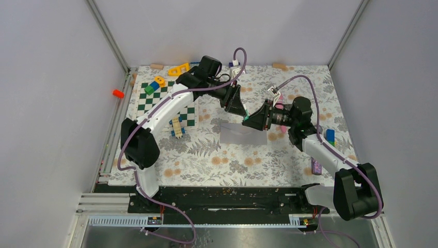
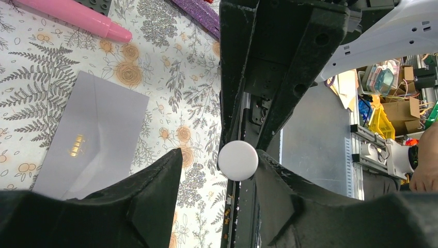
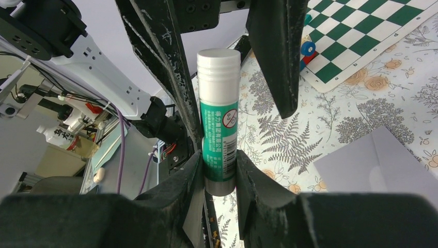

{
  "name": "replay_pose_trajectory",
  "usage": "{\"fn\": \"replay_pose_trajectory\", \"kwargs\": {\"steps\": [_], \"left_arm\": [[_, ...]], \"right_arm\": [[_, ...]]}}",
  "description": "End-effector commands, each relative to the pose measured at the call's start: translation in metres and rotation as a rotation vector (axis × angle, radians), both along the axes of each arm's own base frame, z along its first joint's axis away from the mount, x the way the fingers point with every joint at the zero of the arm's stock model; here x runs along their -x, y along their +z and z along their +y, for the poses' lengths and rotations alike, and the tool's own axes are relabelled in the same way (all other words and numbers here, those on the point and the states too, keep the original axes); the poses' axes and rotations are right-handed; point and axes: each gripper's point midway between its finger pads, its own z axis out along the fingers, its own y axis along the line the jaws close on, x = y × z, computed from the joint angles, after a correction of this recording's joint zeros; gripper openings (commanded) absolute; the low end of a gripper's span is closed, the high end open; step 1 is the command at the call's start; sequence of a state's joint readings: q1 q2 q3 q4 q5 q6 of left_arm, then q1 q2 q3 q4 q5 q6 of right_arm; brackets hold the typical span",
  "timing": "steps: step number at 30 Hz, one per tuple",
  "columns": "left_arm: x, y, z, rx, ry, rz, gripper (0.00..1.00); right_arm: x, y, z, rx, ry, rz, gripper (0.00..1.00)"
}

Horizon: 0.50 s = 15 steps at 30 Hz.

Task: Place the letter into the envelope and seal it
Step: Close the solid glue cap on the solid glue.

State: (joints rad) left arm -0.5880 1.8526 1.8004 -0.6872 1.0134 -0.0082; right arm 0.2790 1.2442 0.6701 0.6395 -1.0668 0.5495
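Note:
The pale grey-lavender envelope point(image 1: 235, 133) lies flat on the floral cloth under both grippers, and it also shows in the wrist views point(image 2: 93, 129) point(image 3: 385, 163). The letter is not in view. My right gripper point(image 3: 219, 157) point(image 1: 254, 120) is shut on the base of a green glue stick point(image 3: 219, 113) with a white cap point(image 3: 218, 64). My left gripper point(image 2: 219, 155) point(image 1: 241, 110) stands open around that cap point(image 2: 237, 160). One finger point(image 2: 279, 186) touches the cap; the other point(image 2: 155, 186) is apart from it.
A green-and-white chessboard point(image 1: 165, 101) with coloured blocks lies at the back left. Blue blocks point(image 1: 329, 136) and a purple object point(image 1: 316, 166) sit to the right. A pink marker point(image 2: 77, 15) lies beyond the envelope. An orange piece point(image 1: 118, 93) sits off the cloth at the left.

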Motion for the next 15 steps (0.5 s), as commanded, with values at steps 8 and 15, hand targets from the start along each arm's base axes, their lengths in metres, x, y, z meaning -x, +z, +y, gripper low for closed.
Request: {"fn": "replay_pose_trajectory", "kwargs": {"steps": [8, 15], "left_arm": [[-0.0007, 0.0182, -0.0049, 0.052, -0.035, -0.052, 0.49], [0.0008, 0.0203, -0.0062, 0.058, -0.043, -0.041, 0.54]], "right_arm": [[0.0001, 0.0148, 0.0058, -0.002, 0.041, -0.076, 0.00], [-0.0003, 0.0116, 0.0069, 0.005, 0.045, -0.069, 0.00]]}}
